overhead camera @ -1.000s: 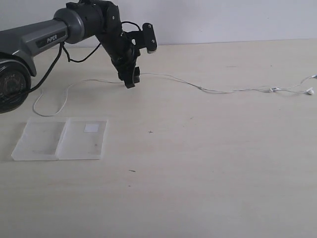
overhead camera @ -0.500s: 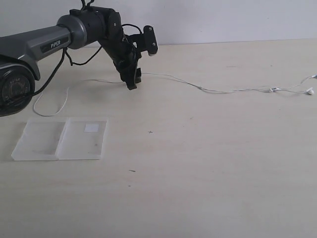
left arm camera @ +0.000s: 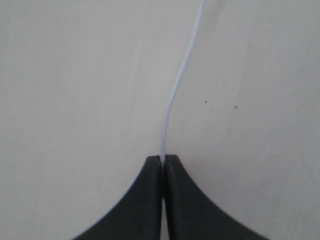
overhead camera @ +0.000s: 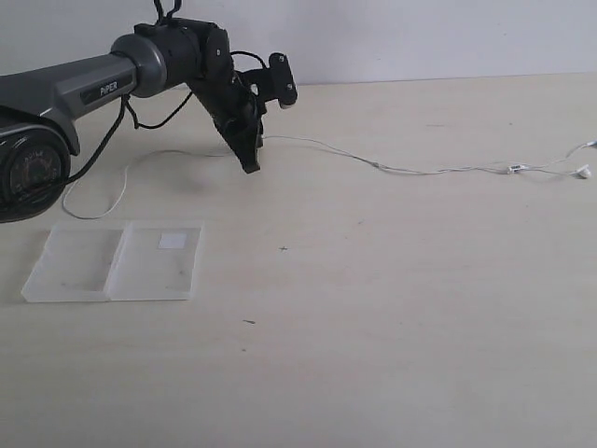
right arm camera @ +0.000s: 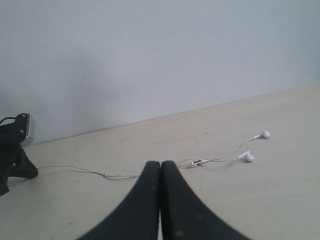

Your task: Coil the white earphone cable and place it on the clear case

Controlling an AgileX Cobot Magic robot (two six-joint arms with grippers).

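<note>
The white earphone cable (overhead camera: 410, 170) runs as a thin line across the far part of the table, from a loop at the left (overhead camera: 93, 213) to two earbuds (overhead camera: 584, 171) and an inline remote (overhead camera: 514, 168) at the right. My left gripper (overhead camera: 252, 166) is shut on the cable (left arm camera: 175, 95), which leaves straight from between its tips (left arm camera: 163, 158). The clear case (overhead camera: 114, 261) lies open and flat at the front left, with a white square label (overhead camera: 172, 241) on its right half. My right gripper (right arm camera: 160, 164) is shut with nothing in it, facing the earbuds (right arm camera: 247, 157) and remote (right arm camera: 198, 161).
The pale wooden table (overhead camera: 373, 327) spreads wide in front of the cable. A light wall (right arm camera: 150, 60) rises behind the table's far edge. The left arm's black cabling (overhead camera: 140, 107) hangs near its wrist, above the table.
The left gripper has come down slightly and shut on the cable. The cable's left part has not moved. The case has not moved.
</note>
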